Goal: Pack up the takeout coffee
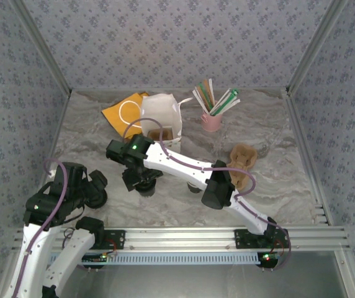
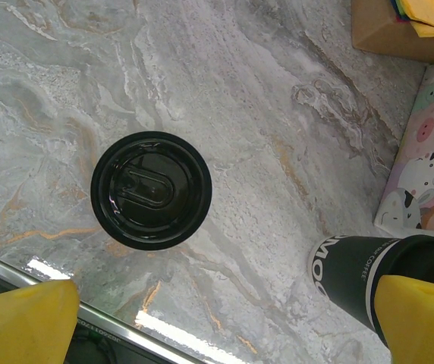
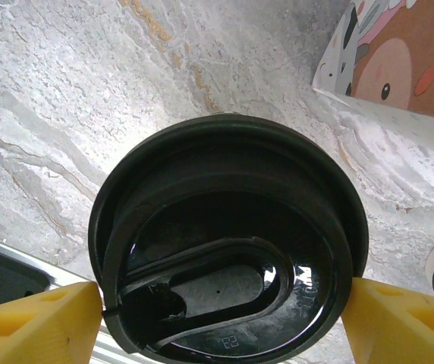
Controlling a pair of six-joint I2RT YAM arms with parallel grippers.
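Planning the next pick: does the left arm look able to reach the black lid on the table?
Probably yes: the left gripper is open, and only bare table lies between it and the black lid.

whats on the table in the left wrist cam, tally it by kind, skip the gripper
black lid: 1
coffee cup: 1
cartoon bag: 1
brown box, yellow on top: 1
total: 4

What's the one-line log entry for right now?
right gripper: jaws either side of black coffee lid, contact unclear | left gripper: open, empty, above table | bag: coffee not yet inside
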